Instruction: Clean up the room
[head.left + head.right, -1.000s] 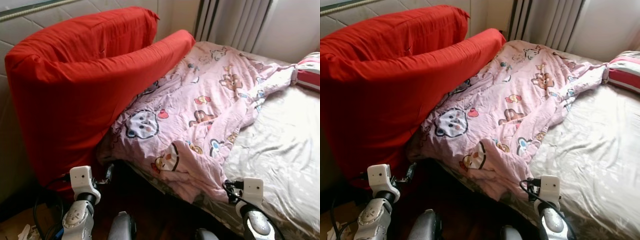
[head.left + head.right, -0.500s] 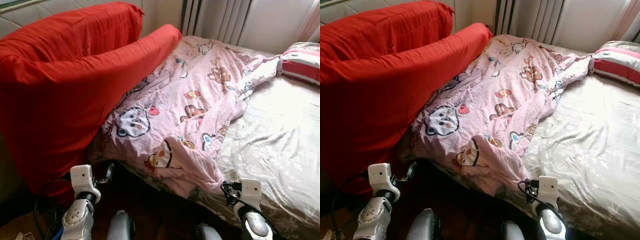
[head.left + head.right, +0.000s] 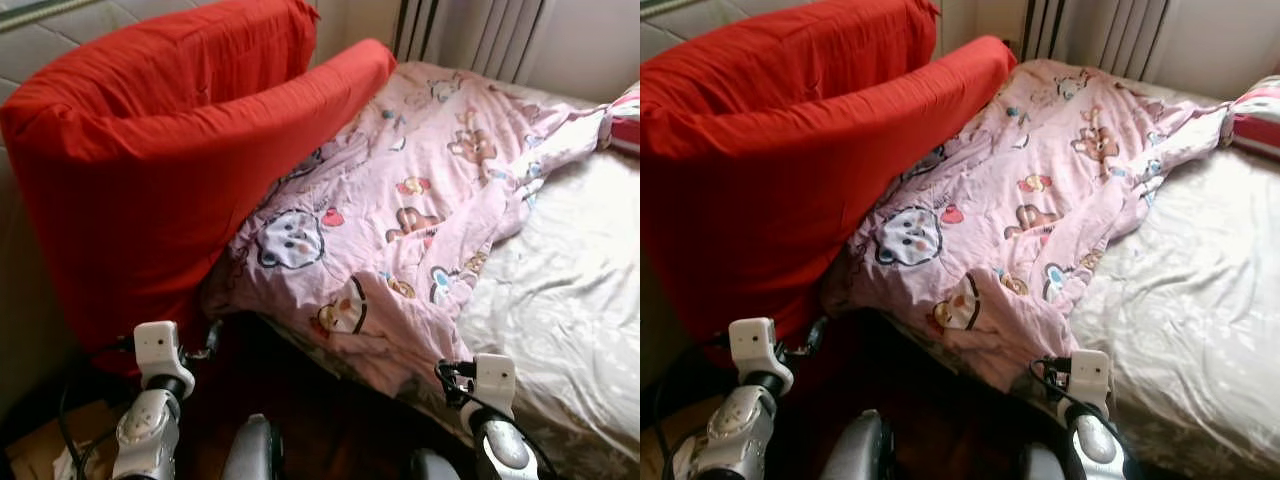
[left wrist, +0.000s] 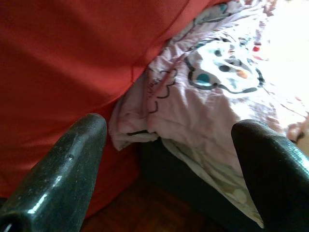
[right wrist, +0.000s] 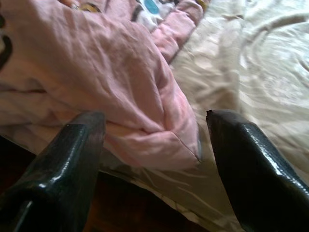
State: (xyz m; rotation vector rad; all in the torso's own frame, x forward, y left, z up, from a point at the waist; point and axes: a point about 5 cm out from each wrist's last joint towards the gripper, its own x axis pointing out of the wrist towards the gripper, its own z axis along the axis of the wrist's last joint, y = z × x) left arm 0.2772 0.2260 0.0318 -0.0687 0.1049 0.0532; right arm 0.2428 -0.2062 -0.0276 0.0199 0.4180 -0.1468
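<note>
A crumpled pink duvet [image 3: 420, 200] printed with cartoon animals lies slantwise over the bed, one corner hanging off the near edge. A big red cushion [image 3: 170, 150] leans against the headboard at the left, touching the duvet. My left gripper [image 4: 169, 128] is open, low by the bed's corner, facing the seam where the red cushion [image 4: 63, 58] meets the duvet [image 4: 217, 96]. My right gripper [image 5: 154, 121] is open too, just short of the hanging duvet corner [image 5: 140, 96], with nothing between its fingers.
A pale patterned sheet [image 3: 570, 290] covers the right half of the bed. A red-and-white striped pillow [image 3: 625, 125] lies at the far right. Pale curtains [image 3: 470, 35] hang behind. Dark wooden floor [image 3: 310, 410] lies below the bed edge, with paper clutter [image 3: 45, 455] at the lower left.
The whole picture has swung left and then back right, so the camera moved. Bedding and cushion lie as before, and both arms hold the same low pose.
</note>
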